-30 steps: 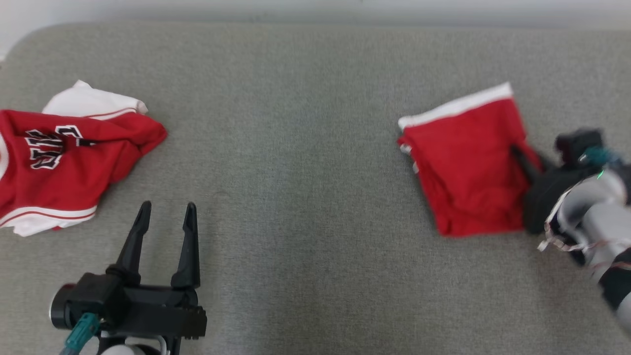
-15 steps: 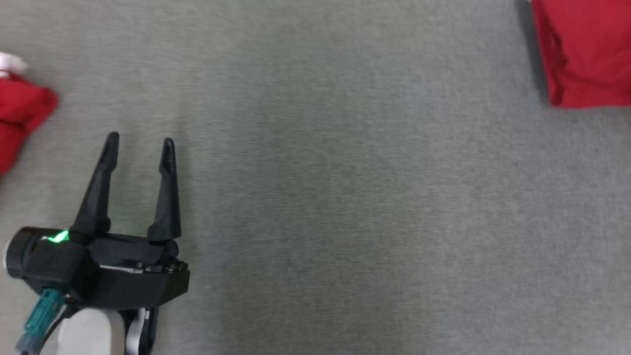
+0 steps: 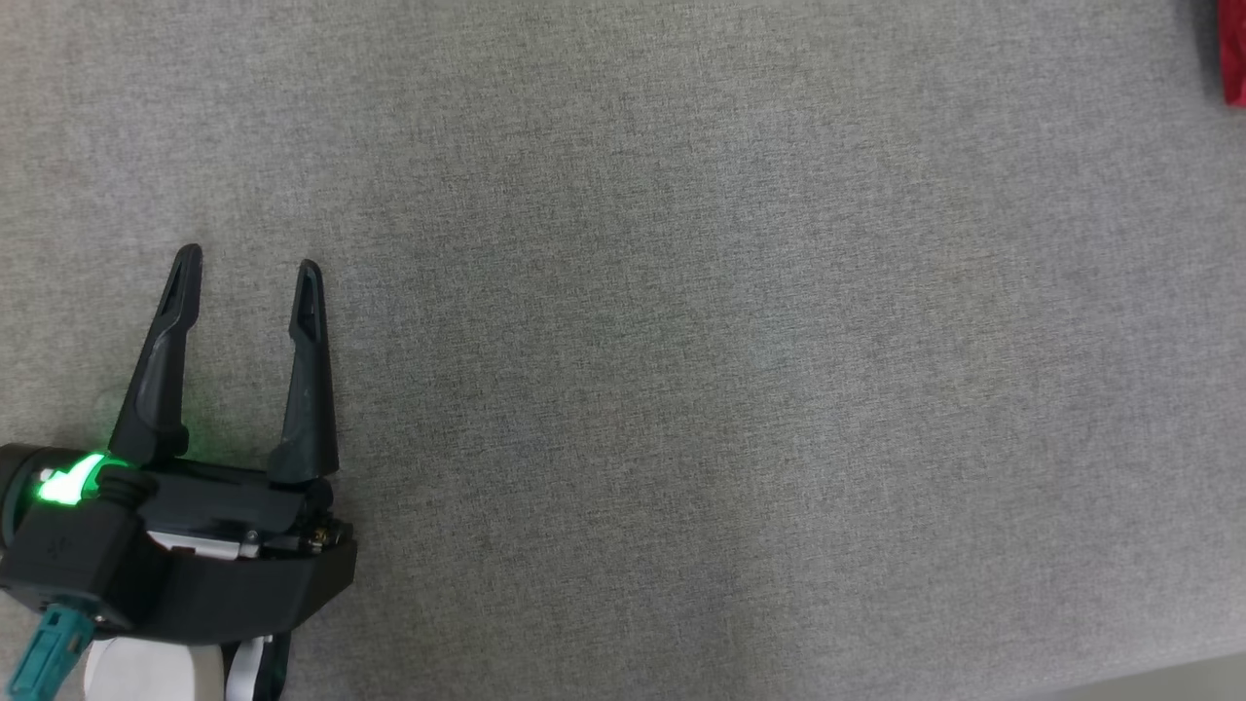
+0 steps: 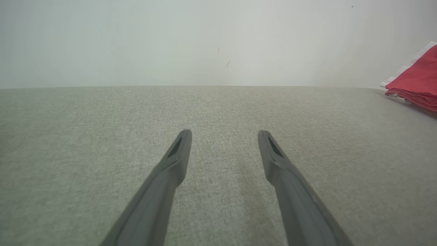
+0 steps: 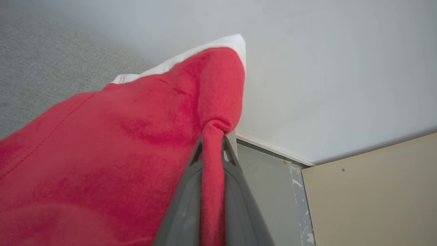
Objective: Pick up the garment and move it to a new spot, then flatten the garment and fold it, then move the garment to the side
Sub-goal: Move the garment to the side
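The head camera has dipped since the earlier frame, sliding the view off both garments. The grey woven tabletop [image 3: 681, 341] lies under the left claw [image 3: 249, 259], released and spread. Well to that claw's right, the soft, fleecy, white-banded red garment [image 5: 119, 143] is pinched at a fold by the clenched right claw [image 5: 212, 140]. Best to carry it low and slowly so the layers stay stacked.

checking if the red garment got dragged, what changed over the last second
Mainly the head camera tipped down, so the red garment has slid to that view's top right corner; the garment moved too, carried up and sideways by the right claw. Nothing was taken or let go. The right claw stays shut on a pinch of red fabric, and the left claw stays open and empty over the grey surface.
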Motion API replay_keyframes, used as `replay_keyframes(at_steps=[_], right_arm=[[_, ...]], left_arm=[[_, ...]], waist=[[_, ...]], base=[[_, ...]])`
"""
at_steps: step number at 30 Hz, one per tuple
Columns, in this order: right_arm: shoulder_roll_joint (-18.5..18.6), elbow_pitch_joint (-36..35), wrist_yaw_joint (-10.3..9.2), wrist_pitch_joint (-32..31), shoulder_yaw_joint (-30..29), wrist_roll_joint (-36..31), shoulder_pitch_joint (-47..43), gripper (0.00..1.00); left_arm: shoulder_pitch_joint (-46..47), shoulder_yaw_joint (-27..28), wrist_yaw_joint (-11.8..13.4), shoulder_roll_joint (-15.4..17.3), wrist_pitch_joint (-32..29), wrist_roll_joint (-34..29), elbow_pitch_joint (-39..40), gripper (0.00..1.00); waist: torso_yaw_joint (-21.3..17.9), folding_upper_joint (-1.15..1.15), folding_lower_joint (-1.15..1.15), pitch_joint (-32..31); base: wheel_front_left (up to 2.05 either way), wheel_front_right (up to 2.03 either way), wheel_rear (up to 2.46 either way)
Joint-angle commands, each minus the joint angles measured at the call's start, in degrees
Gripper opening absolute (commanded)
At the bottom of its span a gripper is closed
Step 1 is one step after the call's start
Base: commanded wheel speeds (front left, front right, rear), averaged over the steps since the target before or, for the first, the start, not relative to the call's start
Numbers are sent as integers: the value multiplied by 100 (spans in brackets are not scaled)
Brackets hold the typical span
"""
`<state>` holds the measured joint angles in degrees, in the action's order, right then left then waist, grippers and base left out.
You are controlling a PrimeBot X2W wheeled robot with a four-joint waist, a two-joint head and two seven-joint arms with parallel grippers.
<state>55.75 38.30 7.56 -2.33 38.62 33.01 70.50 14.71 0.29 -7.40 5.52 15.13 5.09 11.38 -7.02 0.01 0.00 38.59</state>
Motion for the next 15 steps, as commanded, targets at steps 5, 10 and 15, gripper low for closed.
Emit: replay_keyframes(at_steps=[5,10,15], right_arm=[[-93,316,-17,46,36,-352,240,100],[-225,621,-16,395,-77,-703,357,100],[-593,636,-16,932,-172,-705,203,100]], left_arm=[[-116,-31,6,-26,-1,-44,-62,100],[-141,30,11,-73,-1,33,-135,100],[-289,151,10,-119,1,117,-361,100]], waist=[[82,-1,0,10],[134,-1,0,-156],[146,-1,0,-570]], base=[[0,0,0],[0,0,0],[0,0,0]])
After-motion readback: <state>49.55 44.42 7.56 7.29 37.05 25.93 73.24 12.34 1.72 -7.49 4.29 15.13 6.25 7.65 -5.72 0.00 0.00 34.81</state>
